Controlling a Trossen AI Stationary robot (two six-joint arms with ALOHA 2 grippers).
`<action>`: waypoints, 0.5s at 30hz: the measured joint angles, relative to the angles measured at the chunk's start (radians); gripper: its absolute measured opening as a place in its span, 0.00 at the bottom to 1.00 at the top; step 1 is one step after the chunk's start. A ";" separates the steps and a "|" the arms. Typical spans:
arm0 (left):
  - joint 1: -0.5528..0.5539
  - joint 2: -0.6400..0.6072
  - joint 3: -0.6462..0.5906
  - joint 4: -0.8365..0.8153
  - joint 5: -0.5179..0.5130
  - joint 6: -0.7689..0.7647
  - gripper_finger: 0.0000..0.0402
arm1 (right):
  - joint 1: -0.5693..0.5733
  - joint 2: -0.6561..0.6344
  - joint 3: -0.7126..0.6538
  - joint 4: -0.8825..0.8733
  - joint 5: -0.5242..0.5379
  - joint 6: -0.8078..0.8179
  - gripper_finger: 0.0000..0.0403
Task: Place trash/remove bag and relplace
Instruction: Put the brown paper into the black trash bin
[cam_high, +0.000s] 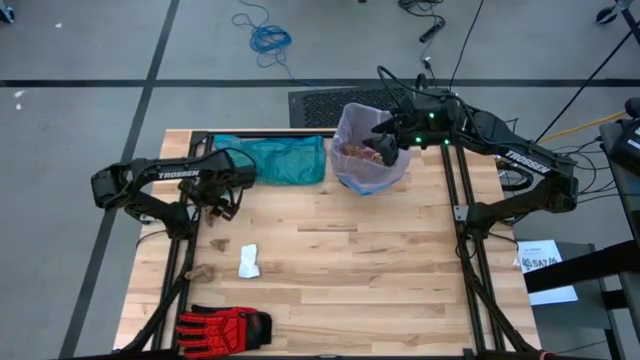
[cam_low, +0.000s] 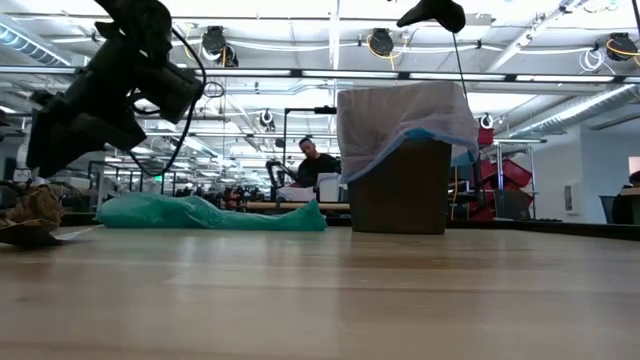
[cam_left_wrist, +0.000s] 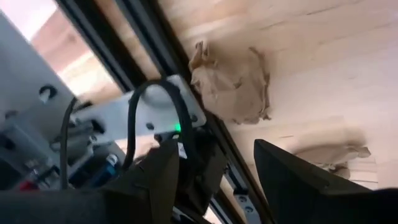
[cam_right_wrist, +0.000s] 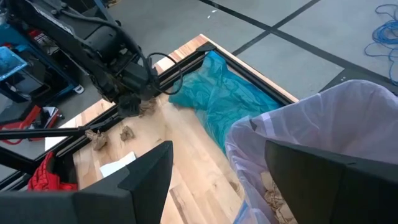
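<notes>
A light wooden counter (cam_high: 350, 260) carries several loose items. A teal-green translucent plastic bag (cam_high: 280, 160) lies flat along the far edge, toward the left. A crumpled brown paper wad (cam_high: 213, 210) sits near the left edge, with a second brown scrap (cam_high: 201, 271) closer to the front. Near these, a small piece of white paper (cam_high: 249, 261) lies flat. At the front left corner rests a red and black work glove (cam_high: 225, 326). Beyond the counter, a coiled blue cable (cam_high: 268, 38) lies on the grey floor (cam_high: 80, 60), and a black ribbed mat (cam_high: 320, 105) sits just past the far edge. In the low view, a person (cam_low: 318, 165) appears in the room behind.
</notes>
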 joint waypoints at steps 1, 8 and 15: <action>0.000 0.000 0.000 0.010 -0.005 0.013 0.51 | 0.000 0.000 0.000 0.003 0.000 0.000 0.62; 0.001 0.041 0.002 0.062 -0.022 0.028 0.51 | 0.000 0.000 0.000 0.014 0.000 0.000 0.62; 0.001 0.154 0.002 0.064 -0.022 0.045 0.51 | 0.000 0.000 0.000 0.014 0.000 0.000 0.62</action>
